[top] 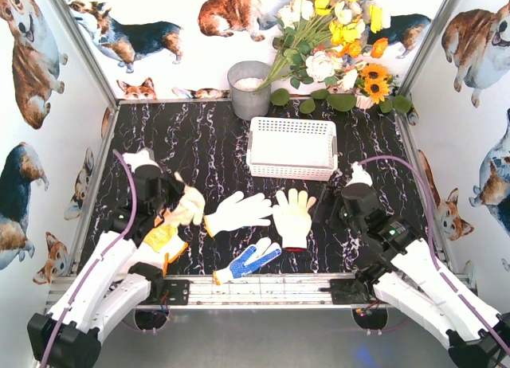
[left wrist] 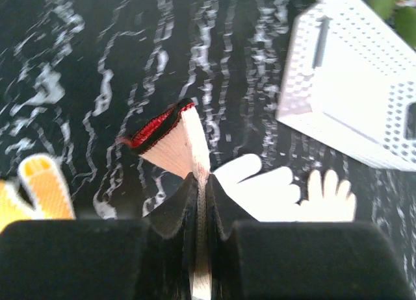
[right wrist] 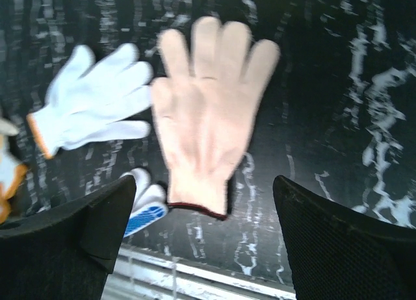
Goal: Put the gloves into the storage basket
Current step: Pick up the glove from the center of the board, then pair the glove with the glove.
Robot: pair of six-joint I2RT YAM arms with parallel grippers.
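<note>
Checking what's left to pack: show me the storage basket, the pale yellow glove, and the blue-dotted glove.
storage basket [top: 291,173], top view, near slotted wall.
pale yellow glove [right wrist: 205,118], right wrist view, palm.
blue-dotted glove [top: 251,259], top view, palm.

no readable text, labels, brands or numbers anywhere in view

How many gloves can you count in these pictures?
5: a red-cuffed glove in the left end effector, an orange glove beside it, a white glove mid-table, a pale yellow glove right of that, a blue-dotted glove nearest the arms. The basket could hide more.
</note>
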